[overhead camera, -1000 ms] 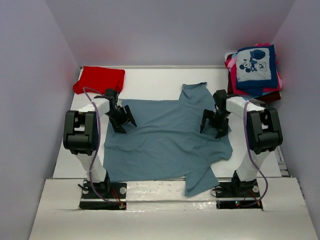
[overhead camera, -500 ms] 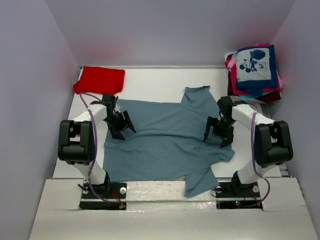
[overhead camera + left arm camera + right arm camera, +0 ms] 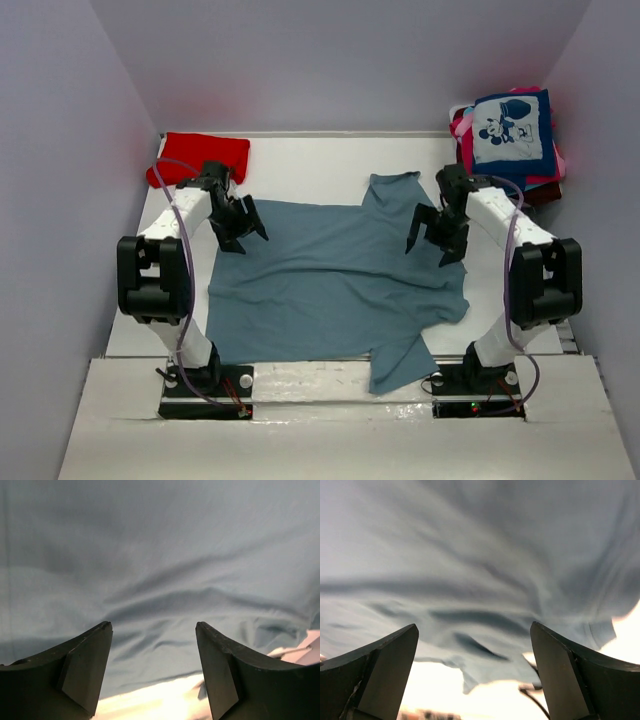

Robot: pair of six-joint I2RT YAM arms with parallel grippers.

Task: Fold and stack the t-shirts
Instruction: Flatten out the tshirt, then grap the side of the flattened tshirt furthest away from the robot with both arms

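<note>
1. The grey-blue t-shirt [image 3: 340, 270] is spread unfolded mid-table. A red t-shirt [image 3: 200, 157] lies folded at far left, and a mixed stack [image 3: 510, 140] topped by a mouse-print tee sits at far right.
2. The left gripper [image 3: 240, 222] and right gripper [image 3: 435, 235] are held wide open over the shirt's far-left corner and right edge. Nothing is gripped.
3. Judged step: first fold not yet started. Next, both edges need pinching and lifting together.
4. Wrinkles and cloth edges are shown by both the wrist and overhead views; sleeves and piles only overhead.
</note>
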